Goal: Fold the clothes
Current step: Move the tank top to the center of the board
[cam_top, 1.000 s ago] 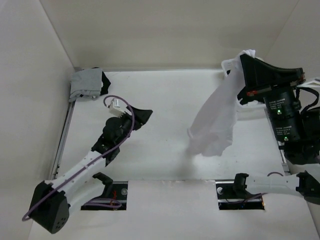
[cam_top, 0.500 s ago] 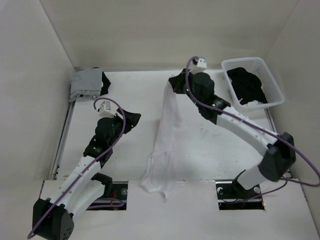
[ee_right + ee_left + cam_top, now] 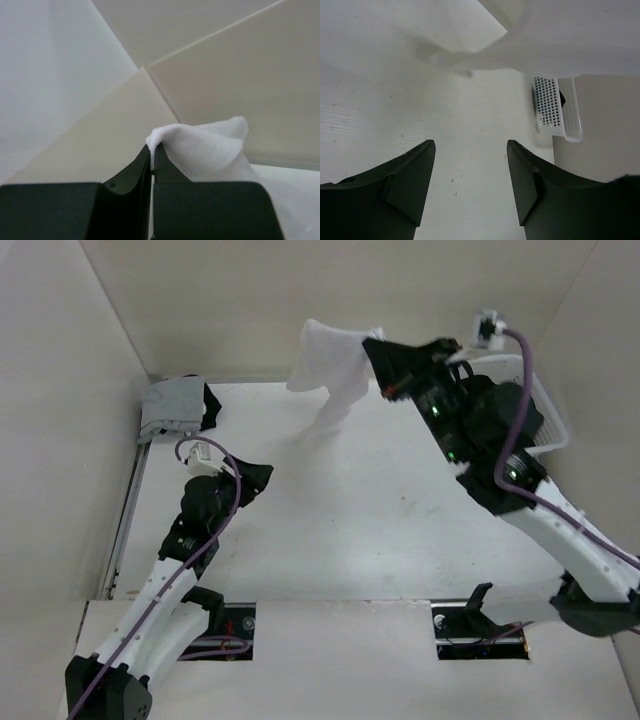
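My right gripper [image 3: 375, 348] is raised high over the back of the table and shut on an edge of a white garment [image 3: 330, 370]. The garment hangs down with its tail near the table surface. In the right wrist view the pinched white hem [image 3: 156, 142] sits between the closed fingertips [image 3: 152, 150]. My left gripper [image 3: 258, 480] rests low over the left middle of the table, open and empty. In its own view the white garment [image 3: 560, 40] hangs ahead and above the wide-apart fingers [image 3: 412, 172]. Grey and black clothes [image 3: 175, 408] lie piled in the back left corner.
A white lattice basket [image 3: 548, 415] stands at the back right, mostly hidden behind my right arm; in the left wrist view the basket [image 3: 555, 107] has something dark inside. Walls close the table on the left, back and right.
My right arm has swung the white garment from the table's middle and front up towards the back wall, lifting most of it off the surface. The left gripper drew back slightly, still open.
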You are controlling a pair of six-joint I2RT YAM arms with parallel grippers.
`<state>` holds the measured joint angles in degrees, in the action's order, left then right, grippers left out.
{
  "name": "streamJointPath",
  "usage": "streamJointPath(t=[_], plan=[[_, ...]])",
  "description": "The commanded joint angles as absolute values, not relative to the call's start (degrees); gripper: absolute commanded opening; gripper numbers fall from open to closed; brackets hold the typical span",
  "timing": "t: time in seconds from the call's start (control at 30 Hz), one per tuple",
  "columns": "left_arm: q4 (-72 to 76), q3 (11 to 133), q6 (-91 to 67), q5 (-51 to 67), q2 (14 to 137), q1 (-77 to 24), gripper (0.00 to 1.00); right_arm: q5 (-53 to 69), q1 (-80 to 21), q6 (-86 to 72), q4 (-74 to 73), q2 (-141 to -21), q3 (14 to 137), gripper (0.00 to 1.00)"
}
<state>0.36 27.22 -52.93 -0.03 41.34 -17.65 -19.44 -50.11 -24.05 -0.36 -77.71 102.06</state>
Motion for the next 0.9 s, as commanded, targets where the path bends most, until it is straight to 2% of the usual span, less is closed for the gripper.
streamJointPath(t=[0.0, 0.1, 0.17, 0.23, 0.3, 0.37, 0.47, 0.53, 0.57, 0.6, 0.7, 0.73, 0.77, 0.87], plan=[[-0.1, 30.4, -52.0, -1.0, 40.0, -17.1, 0.58, -32.8, -57.0, -26.1, 7.4, -67.6, 77.8, 0.0], [-0.4, 29.2, -52.2, -1.4, 40.3, -17.2, 0.58, -34.8, -64.3, -34.6, 10.6, -61.6, 53.2, 0.06], [-0.4, 28.1, -52.6, -1.7, 41.0, -18.1, 0.57, -33.2, -66.0, -38.6, 7.5, -61.0, 45.9, 0.1], [0.0, 26.8, -52.9, -2.3, 42.5, -19.5, 0.56, -31.2, -67.1, -41.3, 1.2, -60.6, 42.0, 0.2], [0.3, 24.9, -54.1, -3.5, 44.9, -21.3, 0.53, -29.9, -67.7, -43.1, -8.0, -58.0, 39.5, 0.37], [1.7, 22.7, -56.0, -5.0, 48.7, -23.9, 0.47, -30.7, -67.7, -45.4, -12.5, -53.8, 37.1, 0.41], [3.0, 21.5, -56.6, -7.5, 54.6, -26.0, 0.42, -29.5, -63.7, -47.8, -14.9, -49.9, 34.8, 0.36], [4.8, 22.3, -55.9, -9.7, 60.1, -26.7, 0.41, -27.3, -60.5, -48.5, -15.4, -49.9, 34.0, 0.21], [6.5, 22.7, -55.8, -10.7, 61.9, -26.8, 0.41, -25.2, -58.7, -49.2, -15.6, -51.3, 33.8, 0.09], [7.9, 22.9, -55.4, -11.7, 63.3, -26.3, 0.42, -23.2, -57.9, -49.8, -15.8, -52.9, 33.8, 0.05], [12.0, 24.8, -54.7, -16.4, 68.7, -24.0, 0.42, -19.6, -57.2, -50.5, -14.3, -59.7, 33.9, 0.07], [13.3, 26.3, -54.3, -17.9, 71.6, -23.5, 0.43, -20.3, -57.2, -51.2, -13.5, -61.5, 33.9, 0.14], [14.7, 28.4, -53.9, -17.5, 75.1, -22.8, 0.43, -21.1, -57.7, -51.8, -12.2, -62.6, 33.6, 0.19], [15.9, 34.1, -50.1, -14.1, 83.1, -21.1, 0.4, -20.7, -59.1, -51.7, -7.2, -63.5, 32.3, 0.22]])
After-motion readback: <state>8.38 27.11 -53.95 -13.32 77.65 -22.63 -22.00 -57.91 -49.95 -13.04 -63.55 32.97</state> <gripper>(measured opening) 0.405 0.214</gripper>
